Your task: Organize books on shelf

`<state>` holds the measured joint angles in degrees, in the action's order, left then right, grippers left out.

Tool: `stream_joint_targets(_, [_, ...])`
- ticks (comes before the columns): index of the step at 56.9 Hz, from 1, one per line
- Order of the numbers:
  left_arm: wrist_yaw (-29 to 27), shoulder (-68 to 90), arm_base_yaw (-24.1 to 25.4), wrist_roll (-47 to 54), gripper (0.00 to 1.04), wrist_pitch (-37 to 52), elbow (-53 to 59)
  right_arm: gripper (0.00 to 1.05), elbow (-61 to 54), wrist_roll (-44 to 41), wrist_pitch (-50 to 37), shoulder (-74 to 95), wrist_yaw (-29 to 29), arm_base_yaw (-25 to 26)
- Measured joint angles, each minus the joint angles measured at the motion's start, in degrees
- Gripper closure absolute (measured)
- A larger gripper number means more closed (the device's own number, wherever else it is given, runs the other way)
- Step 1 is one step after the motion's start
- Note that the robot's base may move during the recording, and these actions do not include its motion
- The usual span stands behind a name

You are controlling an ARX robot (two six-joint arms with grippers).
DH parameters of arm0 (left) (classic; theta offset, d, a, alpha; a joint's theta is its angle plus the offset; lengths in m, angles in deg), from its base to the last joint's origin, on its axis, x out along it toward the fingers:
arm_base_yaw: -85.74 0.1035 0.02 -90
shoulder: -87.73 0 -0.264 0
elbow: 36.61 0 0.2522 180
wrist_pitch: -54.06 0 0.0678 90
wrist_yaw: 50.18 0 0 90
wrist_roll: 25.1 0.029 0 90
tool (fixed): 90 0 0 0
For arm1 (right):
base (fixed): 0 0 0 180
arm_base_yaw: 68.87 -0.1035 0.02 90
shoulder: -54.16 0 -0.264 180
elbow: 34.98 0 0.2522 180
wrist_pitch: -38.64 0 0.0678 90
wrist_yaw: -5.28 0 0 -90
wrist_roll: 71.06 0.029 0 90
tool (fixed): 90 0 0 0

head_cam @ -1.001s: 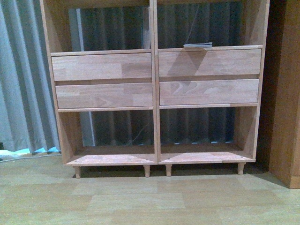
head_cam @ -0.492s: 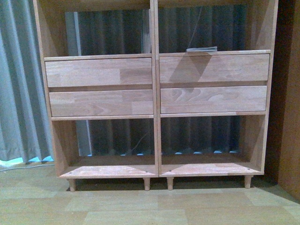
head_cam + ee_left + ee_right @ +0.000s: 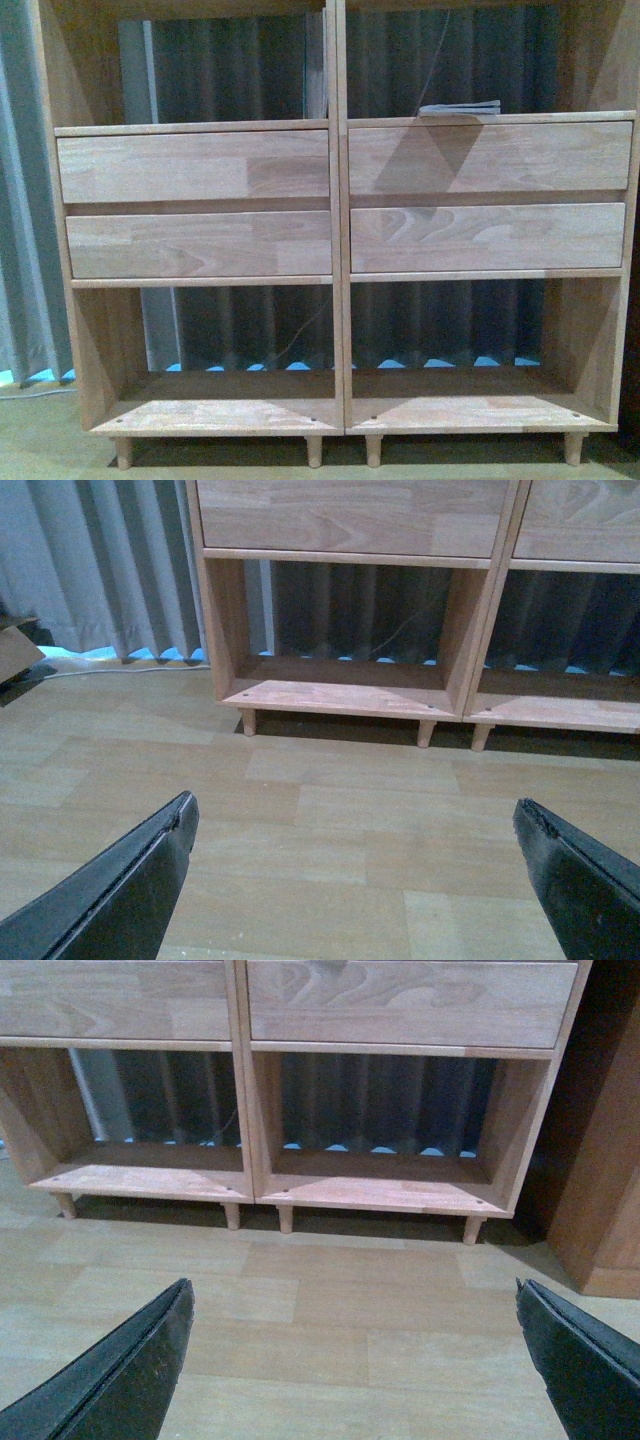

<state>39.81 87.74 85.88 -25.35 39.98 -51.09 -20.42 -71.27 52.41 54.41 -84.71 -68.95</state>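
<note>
The light-wood shelf (image 3: 336,200) fills the front view, with four drawer fronts across its middle and open compartments above and below. One thin pale book (image 3: 460,108) lies flat on the board above the upper right drawer. Neither arm shows in the front view. My left gripper (image 3: 352,805) hangs open over bare wooden floor, short of the shelf's (image 3: 340,696) lower left compartment, with nothing between its fingers. My right gripper (image 3: 352,1285) is open too, above the floor in front of the shelf's (image 3: 380,1192) lower compartments.
A grey curtain (image 3: 100,570) hangs behind and to the left of the shelf. A darker wooden cabinet (image 3: 605,1160) stands close against the shelf's right side. A pale cable (image 3: 110,663) runs along the floor by the curtain. Plank floor (image 3: 330,1310) lies before the shelf.
The front view has drawn closer to the shelf, which now looks larger and reaches the right picture edge. The book sits lower and further right in the picture.
</note>
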Motion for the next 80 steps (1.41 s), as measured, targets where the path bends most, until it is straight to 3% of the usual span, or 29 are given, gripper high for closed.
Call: stream_joint_targets(80, [0.0, 0.0, 0.0, 0.0, 0.07, 0.0, 0.0, 0.07, 0.0, 0.0, 0.0, 0.0, 0.0, 0.0])
